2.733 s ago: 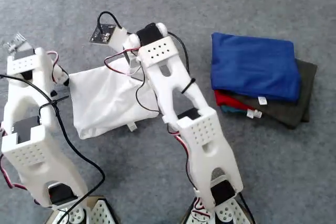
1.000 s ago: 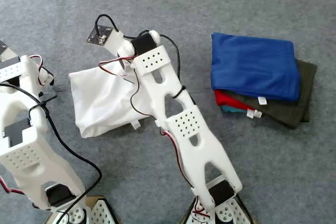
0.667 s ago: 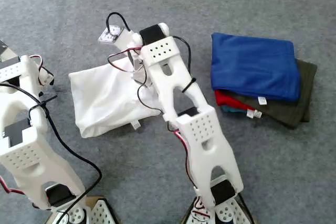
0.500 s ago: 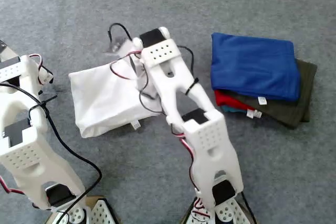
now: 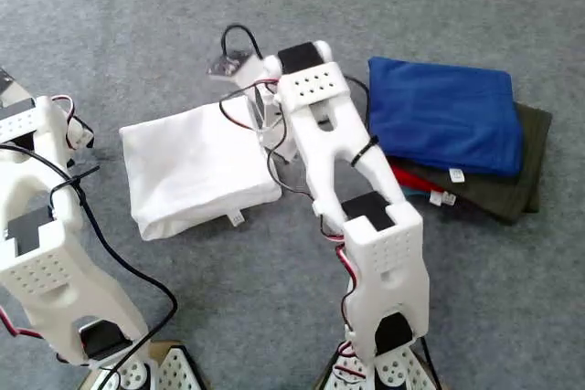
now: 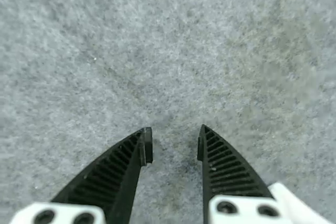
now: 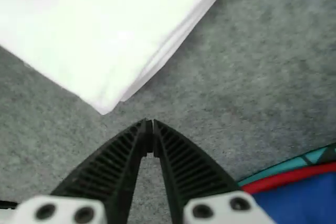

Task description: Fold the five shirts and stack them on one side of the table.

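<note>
Right gripper (image 7: 148, 125) is hanging low over the grey table (image 5: 512, 299), its two black jaws pressing together tip to tip and gripping nothing. It is sitting above bare cover just off one corner of the folded white shirt (image 5: 196, 166), close to the cloth but apart from it, in the gap between that shirt and the stack of colours. From the high view the right arm (image 5: 366, 189) is stretching from the near edge toward the middle of the table, its forearm crossing in front of the stack's near left corner.

Left gripper (image 6: 174, 142) is pointing down at bare grey cover with its jaws standing a little apart, a narrow gap between the tips and nothing in it. The left arm (image 5: 41, 226) is standing at the table's left edge, beside the white shirt and not touching it.

That white shirt is lying flat as a rough rectangle left of centre, with a small label (image 5: 236, 217) poking out at its near edge. On the right side the blue shirt (image 5: 443, 116) is lying on top of the stack. A dark grey shirt (image 5: 526, 171) is sticking out beneath it toward the right and near sides. A red shirt (image 5: 407, 176) is showing as a strip, and under that is what looks like a sliver of a teal shirt (image 7: 317, 156).
</note>
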